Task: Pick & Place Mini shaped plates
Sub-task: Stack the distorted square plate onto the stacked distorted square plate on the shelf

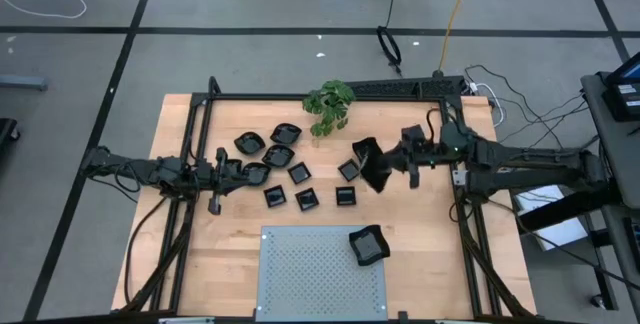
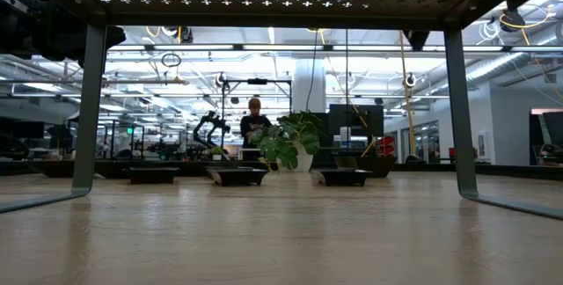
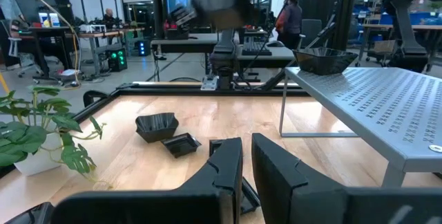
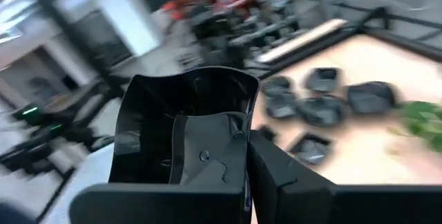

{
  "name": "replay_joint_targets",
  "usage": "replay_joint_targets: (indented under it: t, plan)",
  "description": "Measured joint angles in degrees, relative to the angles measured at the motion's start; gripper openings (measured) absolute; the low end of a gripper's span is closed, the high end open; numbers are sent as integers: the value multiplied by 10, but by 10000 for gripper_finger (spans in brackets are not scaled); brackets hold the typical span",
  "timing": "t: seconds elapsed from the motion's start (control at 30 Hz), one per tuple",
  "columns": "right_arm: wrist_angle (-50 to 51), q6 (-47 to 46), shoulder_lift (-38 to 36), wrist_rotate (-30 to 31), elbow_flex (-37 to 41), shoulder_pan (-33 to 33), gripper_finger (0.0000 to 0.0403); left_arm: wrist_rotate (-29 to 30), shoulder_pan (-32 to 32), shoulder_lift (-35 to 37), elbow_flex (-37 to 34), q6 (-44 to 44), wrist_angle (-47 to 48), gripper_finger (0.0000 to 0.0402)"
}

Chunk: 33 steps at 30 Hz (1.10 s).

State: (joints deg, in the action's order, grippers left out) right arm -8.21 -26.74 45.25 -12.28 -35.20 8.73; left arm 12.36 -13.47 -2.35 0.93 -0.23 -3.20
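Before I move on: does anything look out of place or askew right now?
Nothing looks spilled or broken. The right gripper holds one black dish tilted on edge above the table; another dish sits flat on the grey perforated panel. The left gripper is shut near the cluster.

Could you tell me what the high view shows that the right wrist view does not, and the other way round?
Only the high view shows the left gripper above the plates on the table, the grey perforated panel and the one plate on it. Only the right wrist view shows the jaws shut on the rim of the held plate. Both share that plate, the cluster of plates and the plant.
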Motion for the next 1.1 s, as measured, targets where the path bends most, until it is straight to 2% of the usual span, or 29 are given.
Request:
replay_joint_targets:
  t: [0.1,0.23,0.37,0.43,0.63,0.87,1.1]
  plan:
    - [-2,5,8,11,-24,-59,0,0,0,0,0,0,0,35]
    - [36,31,41,75,-75,-146,0,0,0,0,0,0,0,35]
    - [154,64,98,161,-161,-224,0,0,0,0,0,0,0,35]
    - [226,82,131,183,-208,-253,0,0,0,0,0,0,0,35]
    - [371,110,209,179,-316,-305,0,0,0,0,0,0,0,35]
    - [368,109,253,130,-361,-324,0,0,0,0,0,0,0,35]
    - [454,108,298,122,-454,-325,0,0,0,0,0,0,0,35]
